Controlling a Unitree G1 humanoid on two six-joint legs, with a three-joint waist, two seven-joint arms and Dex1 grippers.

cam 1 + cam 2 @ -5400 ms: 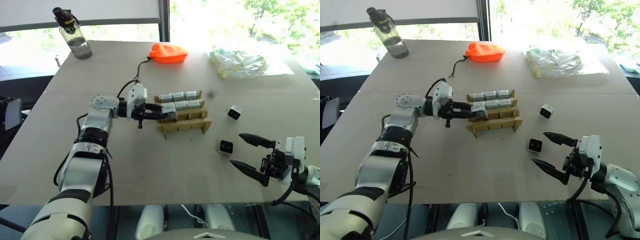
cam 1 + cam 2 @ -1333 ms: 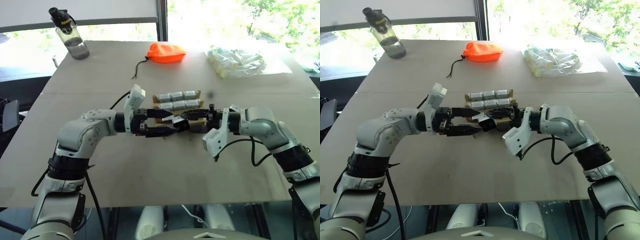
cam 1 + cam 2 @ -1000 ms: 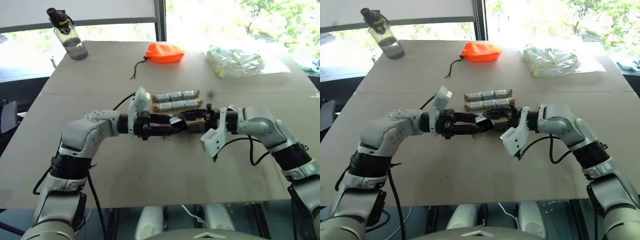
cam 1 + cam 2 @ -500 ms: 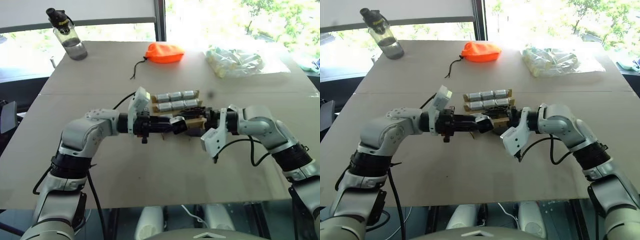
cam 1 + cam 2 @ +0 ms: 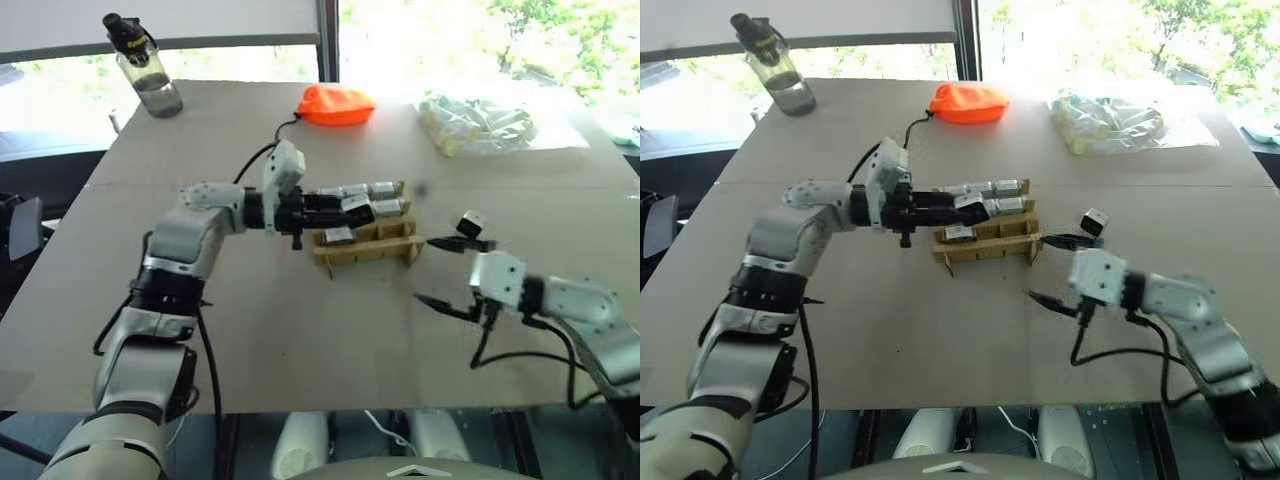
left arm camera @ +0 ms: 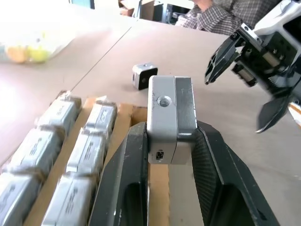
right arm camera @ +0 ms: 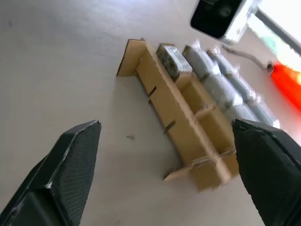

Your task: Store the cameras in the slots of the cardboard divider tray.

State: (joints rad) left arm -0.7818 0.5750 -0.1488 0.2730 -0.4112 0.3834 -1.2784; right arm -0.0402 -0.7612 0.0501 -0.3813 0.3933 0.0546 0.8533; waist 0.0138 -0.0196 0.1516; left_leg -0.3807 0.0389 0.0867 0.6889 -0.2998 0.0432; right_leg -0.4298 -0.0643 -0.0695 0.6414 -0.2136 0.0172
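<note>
My left gripper (image 5: 345, 210) is shut on a silver-grey camera (image 6: 169, 120), held just above the cardboard divider tray (image 5: 385, 245). The black fingers (image 6: 211, 160) pinch the cube's two sides. The tray's two far rows hold cameras (image 5: 370, 190), and another camera (image 5: 338, 236) sits in the left slot of the near row. A loose camera (image 5: 471, 224) lies on the table right of the tray. My right gripper (image 5: 428, 270) hovers near the tray's right end, below that loose camera, wide open and holding nothing.
At the table's far left stands a water bottle (image 5: 145, 68). An orange pouch (image 5: 337, 105) with a cord lies behind the tray, and a clear bag (image 5: 480, 125) of pale items sits at the far right. A person in a plaid shirt (image 6: 221, 14) is beyond the table.
The right gripper opened, let go of the camera and drew back to the right, away from the tray. The left gripper closed on that camera and carried it over the tray.
</note>
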